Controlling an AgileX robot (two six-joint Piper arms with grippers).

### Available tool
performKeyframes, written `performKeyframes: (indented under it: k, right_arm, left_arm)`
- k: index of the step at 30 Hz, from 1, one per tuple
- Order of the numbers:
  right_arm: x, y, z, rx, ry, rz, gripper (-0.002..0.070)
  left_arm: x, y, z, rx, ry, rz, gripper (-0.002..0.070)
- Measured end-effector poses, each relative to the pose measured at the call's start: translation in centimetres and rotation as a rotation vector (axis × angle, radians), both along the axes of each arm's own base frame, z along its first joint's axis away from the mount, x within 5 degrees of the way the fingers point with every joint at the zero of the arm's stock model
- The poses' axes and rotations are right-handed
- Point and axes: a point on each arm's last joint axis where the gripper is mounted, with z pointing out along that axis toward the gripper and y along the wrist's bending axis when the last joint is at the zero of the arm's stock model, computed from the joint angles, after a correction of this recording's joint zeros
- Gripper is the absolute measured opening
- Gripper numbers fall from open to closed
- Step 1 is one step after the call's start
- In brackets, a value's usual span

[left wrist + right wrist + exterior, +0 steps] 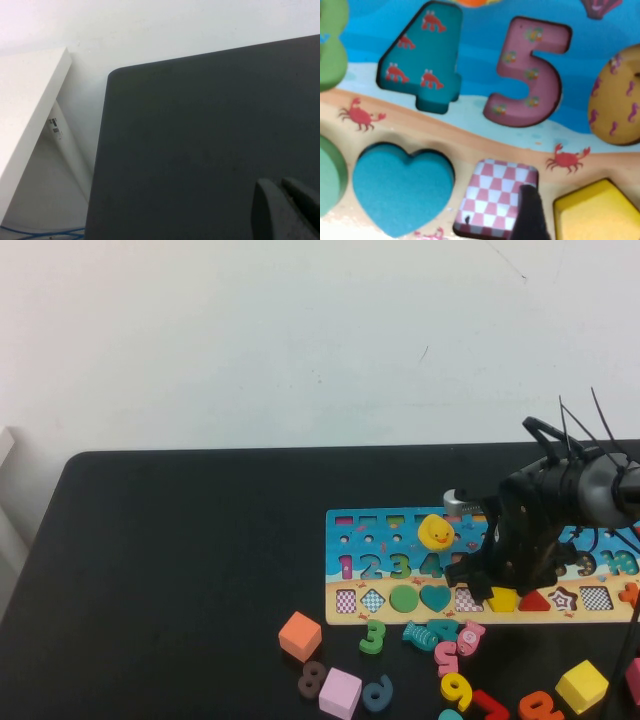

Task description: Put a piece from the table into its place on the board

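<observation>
The piece [503, 599], a small flat yellow pentagon, lies in its slot in the tan strip of the board [340, 525]. My right gripper [497, 590] hangs right over it, pointing down, and is open. In the right wrist view one black finger [532, 215] stands beside the piece [597, 212] with a thin gap between them, over the edge of a red-checked slot [495, 197]. The other finger is out of that view. My left gripper [280, 184] is shut and empty above a bare corner of the table [200, 140]; it does not show in the high view.
A yellow duck [435, 531] sits on the board's blue part. In front of the board lie an orange cube [299, 635], a pink cube [340, 692], a yellow cube [581, 685] and several loose numbers [455, 688]. A white shelf [25, 110] stands past the table's left corner.
</observation>
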Motion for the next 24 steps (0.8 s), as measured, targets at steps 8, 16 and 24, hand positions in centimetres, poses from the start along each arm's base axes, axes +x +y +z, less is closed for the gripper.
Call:
performKeyframes:
  k: [8,16,24]
  right_arm:
    - [0.5,0.2,3.5,0.026,-0.072,0.001,0.0477]
    - [0.0,-0.1,10.9,0.048,-0.204,0.065,0.0084]
    - [-3.7,-0.5,19.7,0.158,-0.440,0.114,0.0019]
  left_arm:
    - [0.0,0.0,0.0,0.000,0.000,0.000,-0.0001]
    - [0.0,0.0,0.0,0.000,0.000,0.000,-0.0001]
    - [0.0,0.0,0.0,0.000,0.000,0.000,-0.0001]
